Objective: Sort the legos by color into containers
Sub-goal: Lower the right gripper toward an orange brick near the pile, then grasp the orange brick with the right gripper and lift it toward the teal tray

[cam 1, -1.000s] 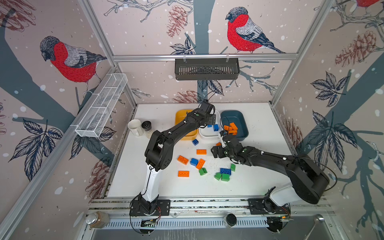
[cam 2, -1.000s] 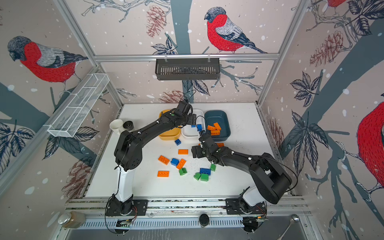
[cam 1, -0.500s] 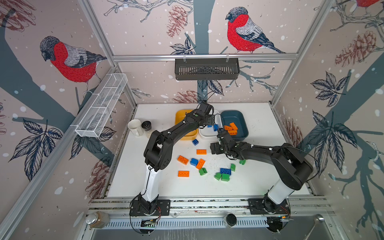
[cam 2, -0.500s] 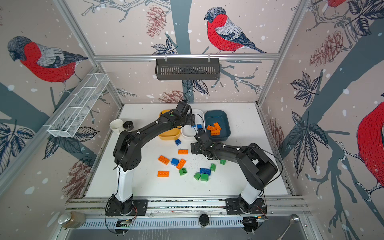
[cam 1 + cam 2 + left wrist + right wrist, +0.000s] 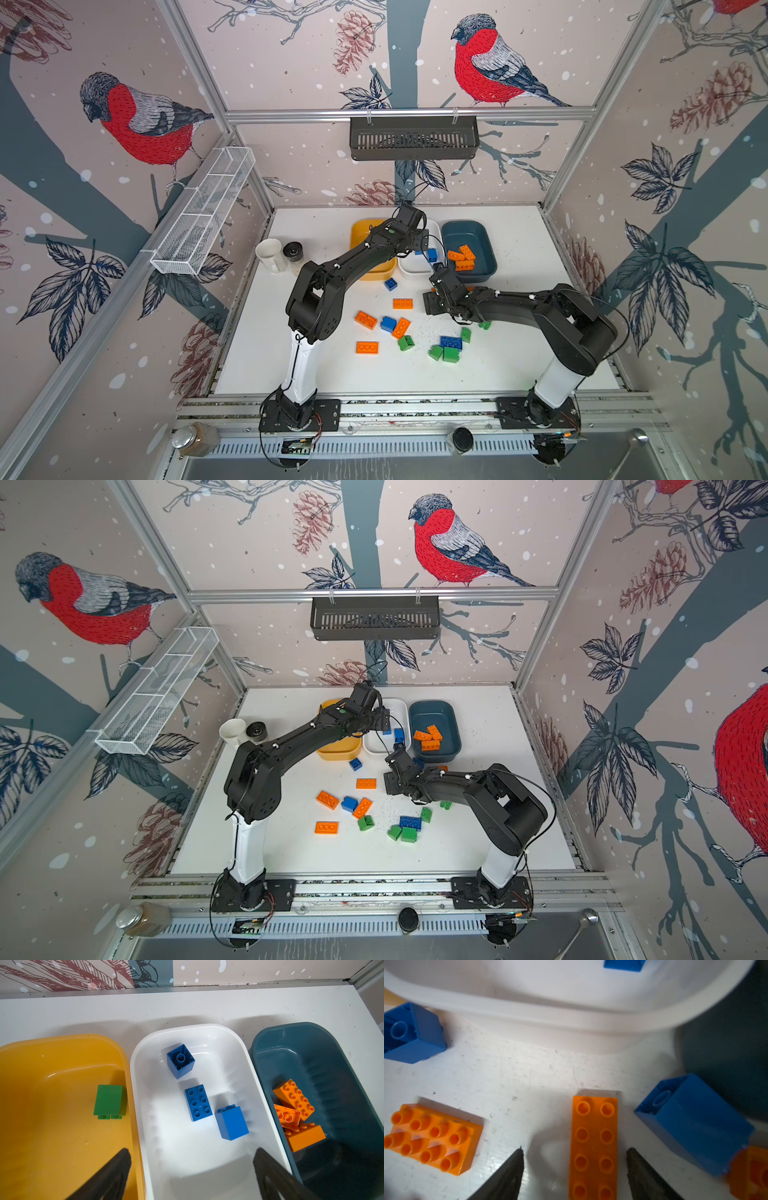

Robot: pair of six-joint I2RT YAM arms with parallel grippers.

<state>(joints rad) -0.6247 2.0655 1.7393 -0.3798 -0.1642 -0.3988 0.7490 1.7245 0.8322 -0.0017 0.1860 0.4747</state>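
Three containers stand in a row at the back: a yellow tub (image 5: 52,1059) with a green lego (image 5: 110,1101), a white tub (image 5: 187,1157) with three blue legos (image 5: 198,1102), and a teal tub (image 5: 311,1047) with orange legos (image 5: 294,1097). My left gripper (image 5: 192,1153) hangs open and empty over the white tub (image 5: 415,270). My right gripper (image 5: 575,1150) is low on the table in front of that tub. It is open, its jaws either side of a flat orange lego (image 5: 593,1142) with gaps showing. Orange (image 5: 402,304), blue (image 5: 388,323) and green (image 5: 451,354) legos lie loose mid-table.
A white mug (image 5: 269,255) and a small black jar (image 5: 293,251) stand at the back left. A wire mesh basket (image 5: 203,212) hangs on the left wall and a dark basket (image 5: 413,137) on the back rail. Blue legos (image 5: 693,1122) lie close beside the right gripper.
My right gripper has moved toward the front of the white tub, and its jaws have narrowed around the flat orange lego. The left gripper has stayed over the white tub.
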